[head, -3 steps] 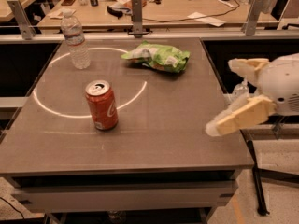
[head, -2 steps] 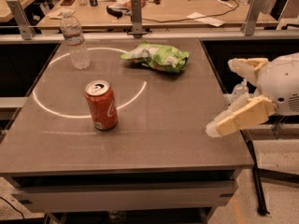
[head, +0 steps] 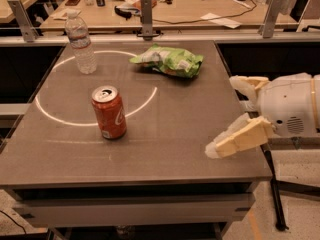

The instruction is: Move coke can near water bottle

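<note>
The coke can stands upright on the grey table, left of centre, on a pale ring marked on the top. The water bottle stands upright at the far left corner, well behind the can and apart from it. My gripper hangs over the table's right edge, far to the right of the can. It is open and empty, with one cream finger low over the near right corner and the other further back.
A green chip bag lies at the far middle of the table. Metal posts and a rail run along the far edge, with a cluttered wooden desk behind. The floor drops away to the right.
My gripper has edged slightly left and nearer, further over the table's right edge. The can, bottle and bag have not moved.
</note>
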Controlling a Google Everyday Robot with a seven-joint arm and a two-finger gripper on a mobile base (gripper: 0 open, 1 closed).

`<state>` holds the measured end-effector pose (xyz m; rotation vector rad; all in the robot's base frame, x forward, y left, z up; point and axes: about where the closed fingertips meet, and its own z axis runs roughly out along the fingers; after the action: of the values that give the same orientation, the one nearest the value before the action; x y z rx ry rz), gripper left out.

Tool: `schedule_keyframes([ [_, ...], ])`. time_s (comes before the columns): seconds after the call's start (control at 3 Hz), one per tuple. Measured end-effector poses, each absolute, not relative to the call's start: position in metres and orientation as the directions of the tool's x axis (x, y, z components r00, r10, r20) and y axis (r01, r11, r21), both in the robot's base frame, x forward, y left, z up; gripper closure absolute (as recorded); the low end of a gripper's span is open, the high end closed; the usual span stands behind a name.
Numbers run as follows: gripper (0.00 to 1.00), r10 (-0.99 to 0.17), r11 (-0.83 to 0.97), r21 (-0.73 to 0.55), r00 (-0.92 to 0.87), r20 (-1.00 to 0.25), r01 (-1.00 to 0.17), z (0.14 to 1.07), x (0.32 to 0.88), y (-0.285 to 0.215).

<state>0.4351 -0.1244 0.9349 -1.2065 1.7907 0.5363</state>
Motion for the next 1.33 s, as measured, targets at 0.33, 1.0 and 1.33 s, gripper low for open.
schedule_keyframes([
  [0.33,0.00,-0.498,0.400,-0.124,-0.102,-0.861,-0.908,0.917,0.439,-0.105],
  [1.0,0.00,-0.457,0.334,-0.090,-0.077,-0.886,-0.938,0.888,0.464,-0.058],
  [1.33,0.00,-0.439,0.319,-0.088,-0.065,-0.896,-0.944,0.885,0.477,-0.035],
])
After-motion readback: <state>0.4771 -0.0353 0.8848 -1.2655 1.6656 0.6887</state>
